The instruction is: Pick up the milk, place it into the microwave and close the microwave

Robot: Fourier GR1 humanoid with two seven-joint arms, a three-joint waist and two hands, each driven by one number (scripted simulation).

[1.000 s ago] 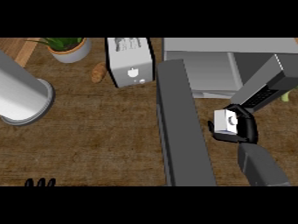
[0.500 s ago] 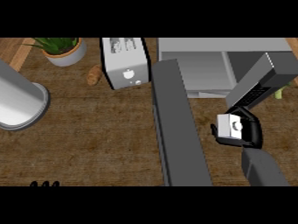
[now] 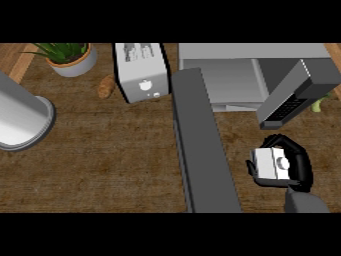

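Milk carried in the right robot hand, in front of the open microwave.

The microwave [image 3: 236, 75] stands open on the wooden tabletop [image 3: 106, 160], its door [image 3: 202, 145] swung out; since a moment ago the view has shifted. Left of the microwave stand a grey cylinder [image 3: 10, 117], toaster [image 3: 140, 72] and potted plant [image 3: 69, 57]. The right robot hand [image 3: 295, 167] curls round the milk [image 3: 270, 164]; no readable writing.

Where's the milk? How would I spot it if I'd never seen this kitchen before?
Find the big grey microwave at the top of the counter, with its door swung open. Just below that door, the robot's black right hand is curled around the milk. It's the only small white carton there, boxy with a round cap on top.
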